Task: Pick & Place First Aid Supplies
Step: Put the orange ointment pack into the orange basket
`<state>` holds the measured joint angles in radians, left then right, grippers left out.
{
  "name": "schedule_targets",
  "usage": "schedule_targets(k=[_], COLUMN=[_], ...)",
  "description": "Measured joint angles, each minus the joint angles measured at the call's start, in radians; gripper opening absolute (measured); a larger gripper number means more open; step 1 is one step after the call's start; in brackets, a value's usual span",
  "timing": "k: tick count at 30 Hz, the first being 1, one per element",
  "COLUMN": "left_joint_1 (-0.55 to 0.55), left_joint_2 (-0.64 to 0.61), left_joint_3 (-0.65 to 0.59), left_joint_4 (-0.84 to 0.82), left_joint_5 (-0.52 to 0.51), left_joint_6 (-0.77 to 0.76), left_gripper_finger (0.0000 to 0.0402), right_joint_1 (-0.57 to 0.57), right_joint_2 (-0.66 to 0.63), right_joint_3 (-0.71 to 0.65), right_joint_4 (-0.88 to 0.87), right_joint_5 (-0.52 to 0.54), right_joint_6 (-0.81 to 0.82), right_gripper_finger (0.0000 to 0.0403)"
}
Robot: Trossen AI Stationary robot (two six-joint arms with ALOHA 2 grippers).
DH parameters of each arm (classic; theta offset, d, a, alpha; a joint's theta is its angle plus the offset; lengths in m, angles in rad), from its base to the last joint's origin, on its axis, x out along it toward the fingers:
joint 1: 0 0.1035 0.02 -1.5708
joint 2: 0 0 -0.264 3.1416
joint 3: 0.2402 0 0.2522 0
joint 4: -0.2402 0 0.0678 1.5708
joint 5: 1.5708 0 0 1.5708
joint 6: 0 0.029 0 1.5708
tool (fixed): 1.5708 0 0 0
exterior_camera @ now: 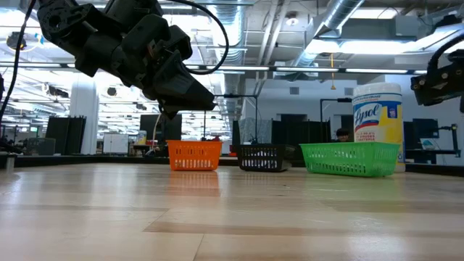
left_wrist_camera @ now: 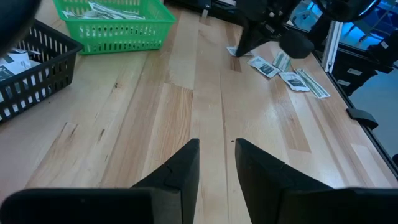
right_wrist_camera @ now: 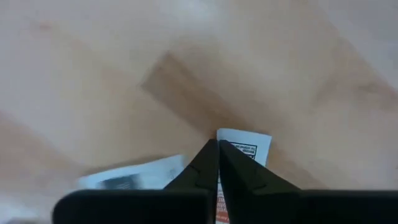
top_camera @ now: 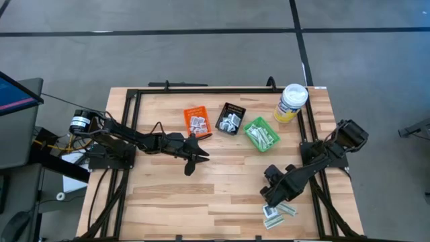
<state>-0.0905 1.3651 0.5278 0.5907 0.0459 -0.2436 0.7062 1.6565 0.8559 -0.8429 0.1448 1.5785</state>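
Observation:
A few first aid supplies (top_camera: 279,214) lie flat on the table's near right part: white packets and pale-green strips (left_wrist_camera: 292,79). My right gripper (top_camera: 269,202) points down over them and is shut on a white packet with red print (right_wrist_camera: 249,146). Another packet (right_wrist_camera: 134,174) lies beside it. My left gripper (top_camera: 191,161) hovers open above the table's middle left with nothing between its fingers (left_wrist_camera: 186,168). Orange (top_camera: 197,122), black (top_camera: 231,118) and green (top_camera: 261,134) bins at the far middle hold more packets. My right gripper pinches the white packet by one edge (right_wrist_camera: 231,138) between its two fingertips, coming from above and pointing down. A sliver of the packet's print shows between the fingers. I cannot tell whether the packet is lifted or lies on the wood.
A yellow canister with a white lid (top_camera: 292,102) stands at the far right, beside the green bin. A black frame (top_camera: 201,89) runs along the table's edges. Bare wood lies between the two grippers (top_camera: 228,181).

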Motion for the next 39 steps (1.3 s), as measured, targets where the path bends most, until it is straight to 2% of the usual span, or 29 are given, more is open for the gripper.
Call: schedule_targets(k=[4,7,10,13,15,17,19,24,27,31,39], left_joint_1=[0.000,0.000,0.000,0.000,0.000,0.000,0.000,-0.015,-0.038,-0.075,-0.136], left_joint_2=[0.000,0.000,0.000,0.000,0.000,0.000,0.000,0.000,0.000,0.000,0.000], left_joint_3=[0.000,0.000,0.000,0.000,0.000,0.000,0.000,0.000,0.000,0.000,0.000], left_joint_4=[0.000,0.001,0.017,0.029,0.040,0.043,0.043,0.047,0.062,0.110,0.242], left_joint_5=[0.000,0.000,0.000,0.000,0.000,0.000,0.000,0.015,0.046,0.104,0.109], left_joint_6=[0.000,0.000,0.000,0.000,0.000,0.000,0.000,0.054,0.091,0.111,0.167], left_gripper_finger=[0.0104,0.0104,0.0104,0.0104,0.0104,0.0104,0.0104,0.0104,0.0104,0.0104,0.0104], right_joint_1=[-0.013,-0.028,-0.055,-0.096,-0.131,-0.168,-0.198,-0.252,-0.268,-0.279,-0.292], right_joint_2=[0.000,0.001,0.000,0.000,0.000,0.000,0.000,0.000,0.000,0.000,0.000], right_joint_3=[0.030,0.066,0.112,0.153,0.160,0.160,0.160,0.160,0.161,0.161,0.161], right_joint_4=[0.015,0.022,0.022,0.031,0.076,0.165,0.281,0.643,0.784,0.831,0.928], right_joint_5=[0.012,0.082,0.188,0.354,0.456,0.495,0.464,0.292,0.201,0.191,0.192], right_joint_6=[-0.038,-0.109,-0.200,-0.304,-0.374,-0.476,-0.628,-0.998,-1.142,-1.185,-1.162], right_gripper_finger=[0.0004,0.0002,0.0003,0.0001,0.0001,0.0001,0.0001,0.0001,0.0001,0.0001,0.0001])
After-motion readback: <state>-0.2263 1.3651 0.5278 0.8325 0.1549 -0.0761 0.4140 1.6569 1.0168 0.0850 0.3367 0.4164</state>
